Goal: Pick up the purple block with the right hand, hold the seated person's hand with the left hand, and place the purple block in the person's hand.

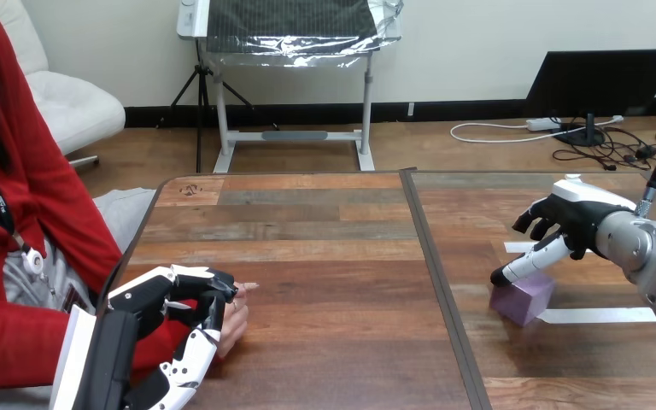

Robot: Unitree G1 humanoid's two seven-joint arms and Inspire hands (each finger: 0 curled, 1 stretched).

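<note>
In the head view, the left robot hand (pixel 171 301) is at the lower left part of the worktop (pixel 325 342), close to its left edge. Its arm comes in from the bottom edge and points forward and a little to the right. The hand lies on its side, with the white shells turned up. Its dark fingers are bent in the air between the camera and the person's hand (pixel 236 320), and a white finger comes round from below, but it is half open and not closed around the person's hand. The person's hand rests on the worktop with the fingertips pointing to the right, and they come out just past the robot fingers. The red sleeve reaches this hand from the left side.

The right robot hand (pixel 564 218) is at the right part of the worktop, on the other side of the dark seam (pixel 436 282) that runs down the wood. Its silver forearm (pixel 641 243) comes in from the right edge and points to the left. The back of the hand is turned up and the fingers hang down, loosely bent and spread. They are not closed on anything. One straighter white finger (pixel 530 263) reaches down and left, and its tip is at the top edge of the purple block (pixel 525 299); I cannot tell if it really touches.

The purple block stands on the worktop directly under this hand, right of the seam, and a white tape strip (pixel 602 315) lies just beside it on the right
</note>
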